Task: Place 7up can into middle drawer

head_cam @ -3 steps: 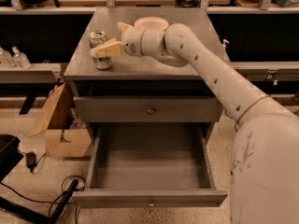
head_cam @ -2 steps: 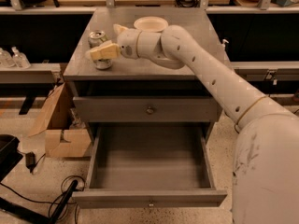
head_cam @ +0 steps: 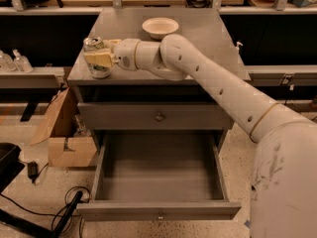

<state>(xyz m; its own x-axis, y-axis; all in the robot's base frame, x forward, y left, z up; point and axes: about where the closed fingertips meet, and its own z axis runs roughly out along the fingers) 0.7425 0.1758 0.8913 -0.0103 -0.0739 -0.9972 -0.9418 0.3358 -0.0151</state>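
The 7up can (head_cam: 95,47) stands upright near the front left corner of the grey cabinet top (head_cam: 208,38). My gripper (head_cam: 101,59) reaches it from the right, with a pale finger (head_cam: 104,58) lying across the can's front. It is closing on the can, which rests on the top. The middle drawer (head_cam: 158,170) is pulled fully open below, its grey tray bare, its front and small knob (head_cam: 159,215) toward the camera.
A white bowl (head_cam: 159,27) sits at the back middle of the cabinet top. The closed upper drawer front (head_cam: 124,117) has a round knob. A cardboard box (head_cam: 64,133) and cables lie on the floor at left. My arm (head_cam: 223,88) crosses the right side.
My gripper has moved left onto the can, and its finger now covers the can's front. The can has stayed upright at the front left corner.
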